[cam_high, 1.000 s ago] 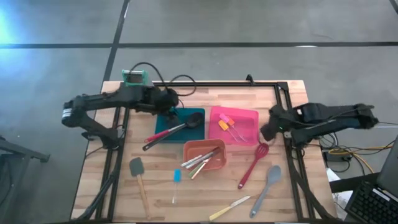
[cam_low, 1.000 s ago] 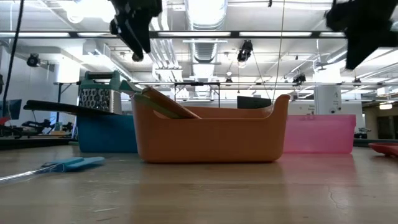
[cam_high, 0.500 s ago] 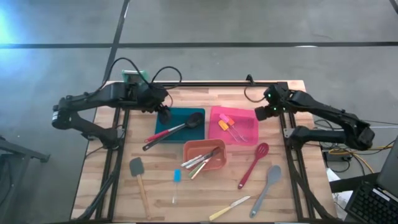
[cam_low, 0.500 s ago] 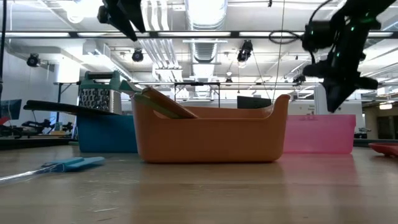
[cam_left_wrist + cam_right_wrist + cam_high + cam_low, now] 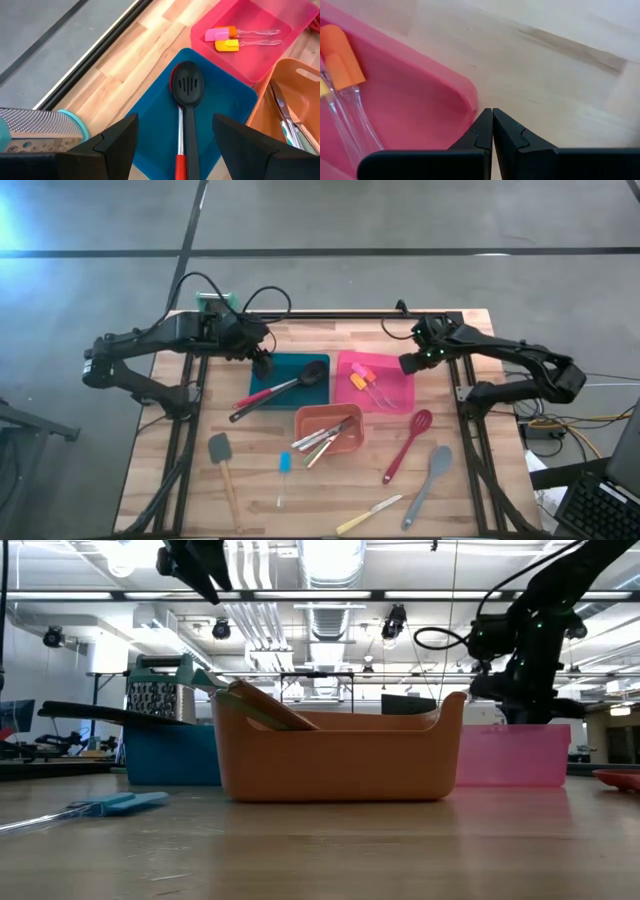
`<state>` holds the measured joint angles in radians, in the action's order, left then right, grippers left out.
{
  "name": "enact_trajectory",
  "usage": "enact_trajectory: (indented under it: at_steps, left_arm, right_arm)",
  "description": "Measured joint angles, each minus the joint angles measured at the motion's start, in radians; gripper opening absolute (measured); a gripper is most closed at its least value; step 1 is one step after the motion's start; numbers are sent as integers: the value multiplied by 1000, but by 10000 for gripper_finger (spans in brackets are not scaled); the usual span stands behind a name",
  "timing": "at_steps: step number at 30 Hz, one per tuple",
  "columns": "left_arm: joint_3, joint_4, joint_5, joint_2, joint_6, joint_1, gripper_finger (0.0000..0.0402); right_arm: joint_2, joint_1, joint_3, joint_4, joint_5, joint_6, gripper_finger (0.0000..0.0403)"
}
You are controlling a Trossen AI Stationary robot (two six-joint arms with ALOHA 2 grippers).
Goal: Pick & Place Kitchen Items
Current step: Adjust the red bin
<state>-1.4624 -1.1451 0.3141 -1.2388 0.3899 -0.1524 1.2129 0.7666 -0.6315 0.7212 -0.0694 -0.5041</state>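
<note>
Your right gripper [image 5: 405, 366], jaws together and empty, sits frame-centre-right by the pink tray [image 5: 400, 401]; the red spoon [image 5: 407, 445] lies below it, handle running down-left.

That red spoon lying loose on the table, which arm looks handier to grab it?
Probably the right: its gripper, shut, hovers by the pink tray, nearer the red spoon. The left gripper, open, hangs over the blue tray.

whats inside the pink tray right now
In the pink tray lie small clear-handled spatulas with pink, yellow and orange heads. The low view shows only the tray's wall, so its contents are hidden there. How many spatulas overlap is unclear.
</note>
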Motion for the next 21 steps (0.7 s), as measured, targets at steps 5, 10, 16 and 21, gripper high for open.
enact_trajectory:
  at_steps: [5,10,16,21]
  left_arm:
    - [1,-8,1,0,-12,-1,258]
    - [3,-8,23,0,-25,-2,258]
    - [3,-8,45,0,-33,-3,258]
    - [3,-7,46,0,-29,-3,258]
  right_arm:
    - [14,-3,0,-45,-21,2,8]
    - [6,-3,0,-73,-36,12,8]
    - [6,6,-11,-68,19,38,8]
    - [40,10,-147,-78,77,99,8]
